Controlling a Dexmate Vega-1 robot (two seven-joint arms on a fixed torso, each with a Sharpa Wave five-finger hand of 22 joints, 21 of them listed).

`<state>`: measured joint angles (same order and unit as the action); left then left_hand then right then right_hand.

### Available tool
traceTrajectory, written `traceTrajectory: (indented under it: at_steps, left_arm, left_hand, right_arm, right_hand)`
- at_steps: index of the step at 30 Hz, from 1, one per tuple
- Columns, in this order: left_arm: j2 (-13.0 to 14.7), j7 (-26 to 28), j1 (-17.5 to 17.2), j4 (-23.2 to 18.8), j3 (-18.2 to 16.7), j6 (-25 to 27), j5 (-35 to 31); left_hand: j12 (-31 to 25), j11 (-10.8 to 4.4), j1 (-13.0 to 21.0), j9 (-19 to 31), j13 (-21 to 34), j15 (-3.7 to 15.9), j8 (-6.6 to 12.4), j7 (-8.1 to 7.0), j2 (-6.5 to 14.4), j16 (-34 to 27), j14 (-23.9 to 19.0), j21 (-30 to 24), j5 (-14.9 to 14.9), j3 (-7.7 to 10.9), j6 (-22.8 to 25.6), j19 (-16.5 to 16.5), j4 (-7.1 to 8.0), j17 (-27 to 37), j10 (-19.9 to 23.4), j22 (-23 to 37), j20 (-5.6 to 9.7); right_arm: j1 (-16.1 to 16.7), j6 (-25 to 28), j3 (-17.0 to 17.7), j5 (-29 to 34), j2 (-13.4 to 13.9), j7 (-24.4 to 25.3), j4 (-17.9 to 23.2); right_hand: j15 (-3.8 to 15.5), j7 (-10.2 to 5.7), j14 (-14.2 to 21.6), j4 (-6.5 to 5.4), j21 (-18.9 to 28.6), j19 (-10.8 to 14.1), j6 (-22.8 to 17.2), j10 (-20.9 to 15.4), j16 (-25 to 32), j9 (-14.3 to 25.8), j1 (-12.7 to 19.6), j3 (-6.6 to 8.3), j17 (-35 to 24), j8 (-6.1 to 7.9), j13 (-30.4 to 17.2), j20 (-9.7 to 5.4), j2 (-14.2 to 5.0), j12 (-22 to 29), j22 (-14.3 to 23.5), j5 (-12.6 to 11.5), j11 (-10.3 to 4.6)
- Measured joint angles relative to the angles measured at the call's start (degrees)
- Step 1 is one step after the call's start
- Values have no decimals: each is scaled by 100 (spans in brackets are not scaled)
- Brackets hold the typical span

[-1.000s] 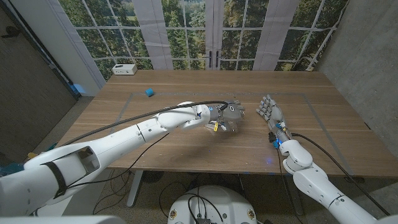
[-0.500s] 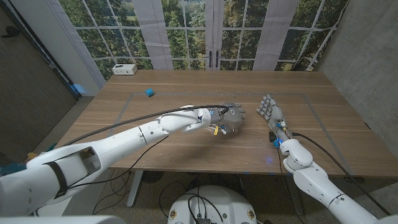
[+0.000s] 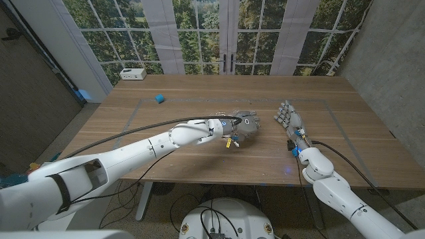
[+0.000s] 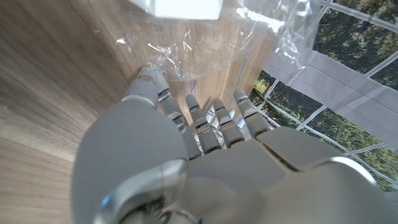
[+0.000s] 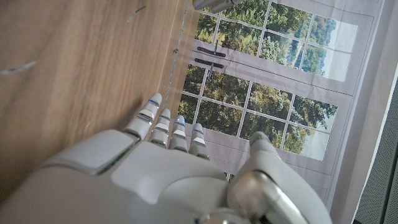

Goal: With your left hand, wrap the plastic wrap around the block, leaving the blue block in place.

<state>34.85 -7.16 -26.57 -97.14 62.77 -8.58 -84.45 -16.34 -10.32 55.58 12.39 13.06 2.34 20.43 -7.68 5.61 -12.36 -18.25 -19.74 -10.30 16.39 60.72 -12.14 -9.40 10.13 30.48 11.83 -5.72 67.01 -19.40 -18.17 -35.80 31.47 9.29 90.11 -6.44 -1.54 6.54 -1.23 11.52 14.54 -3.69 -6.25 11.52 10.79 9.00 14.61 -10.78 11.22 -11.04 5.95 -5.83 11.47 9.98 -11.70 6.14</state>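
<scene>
The left hand [image 3: 246, 125] is over the clear plastic wrap [image 4: 205, 46] mid-table, w/ a white block [image 4: 184, 7] just past its fingers [image 4: 198, 121], which are close together; can't tell if they grip. Right hand [image 3: 288, 117] waits, holding nothing. Blue block [image 3: 159, 99] sits far off. Looks like mid-wrap; next, fold the wrap over the block w/o bumping the blue one

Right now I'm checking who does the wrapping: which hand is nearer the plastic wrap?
Left. The left hand is at the plastic wrap; the right hand stands apart, off to its right.
</scene>
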Motion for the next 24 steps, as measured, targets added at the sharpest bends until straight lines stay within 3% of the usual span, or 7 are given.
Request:
traceTrajectory:
  at_steps: [3, 4, 10, 11, 18, 19, 24]
  left_arm:
    - [13, 0, -74, 37, -32, 0, 0]
    - [23, 1099, -126, 63, -73, 205, 59]
    - [63, 1099, -287, 102, -226, 205, 59]
    - [80, 1842, -309, 92, -257, 376, 421]
    - [146, 1842, -262, -46, -420, 376, 421]
    - [165, 1630, -234, -75, -451, 101, 1173]
    - [241, 1049, -242, -200, -561, -85, 1501]
  left_hand:
    - [-67, -46, 44, 73, 18, 4, 50, 82, 44, -24, -140, -40, 0, 8, 15, -51, 8, 3, 207, 5, 34]
    - [-85, -62, 51, 83, 34, 8, 72, 97, 51, -24, -173, -40, 0, 15, 27, -68, 15, 8, 280, 5, 51]
    - [-125, -84, 89, 121, 67, 1, 159, 149, 87, -59, -261, -62, 11, 53, 59, -108, 19, 16, 444, 4, 50]
    - [-125, -84, 89, 121, 67, 22, 183, 157, 88, -59, -282, -84, 11, 58, 51, -115, 14, 11, 444, 4, 57]
    - [-25, -39, 96, 121, 94, 6, 226, 155, 94, -7, -266, -84, -12, 82, 53, -76, 33, 16, 252, 4, 18]
    - [-12, -33, 120, 121, 94, -2, 239, 157, 70, -7, -258, -84, -12, 82, 52, -73, 33, 16, 246, 4, 16]
    - [-8, -53, 127, 121, 111, 0, 281, 199, 63, -7, -260, -84, -12, 127, 11, -54, 31, 15, 313, 4, -3]
  right_arm:
    - [0, 7, 0, 0, 0, 0, 0]
    - [-29, 15, -10, 0, -9, 0, -18]
    - [-78, 37, -24, -1, -22, -4, -53]
    - [-78, 38, -24, -2, -22, -5, -53]
    - [-130, 66, -41, -2, -24, -17, -69]
    - [-130, 71, -41, -2, -24, -21, -69]
    - [-170, 106, -54, -8, -25, -28, -79]
  right_hand:
    - [0, 0, 0, 0, 0, 0, 0, 0, 0, 0, 0, 0, 0, 0, 0, 0, 0, 0, 0, 0, 0]
    - [0, 0, 0, 0, 0, 2, 0, 0, 0, 0, 0, 0, 0, 0, 0, -2, 0, 0, 0, 0, 0]
    - [0, 0, 0, 0, 0, 33, 0, 0, 0, 0, 0, 0, 0, 0, 0, -33, 0, 0, 0, 0, 0]
    - [0, 0, 0, 0, 0, 32, 0, 0, 0, 0, 0, 0, 0, 0, 0, -33, 0, 0, 0, 0, 0]
    - [0, 0, 0, 0, 0, 32, 0, 0, 0, 0, 0, 0, -6, 0, 0, -33, 0, 0, 0, 0, 0]
    - [0, 0, 0, 0, 0, 32, 1, 0, 0, 0, 0, 0, -23, 0, 0, -33, 0, 0, 0, 0, 0]
    - [0, 0, 0, 0, 0, 32, 0, 0, 0, 0, 0, 0, -30, 0, 0, -33, 0, 0, 0, 0, 0]
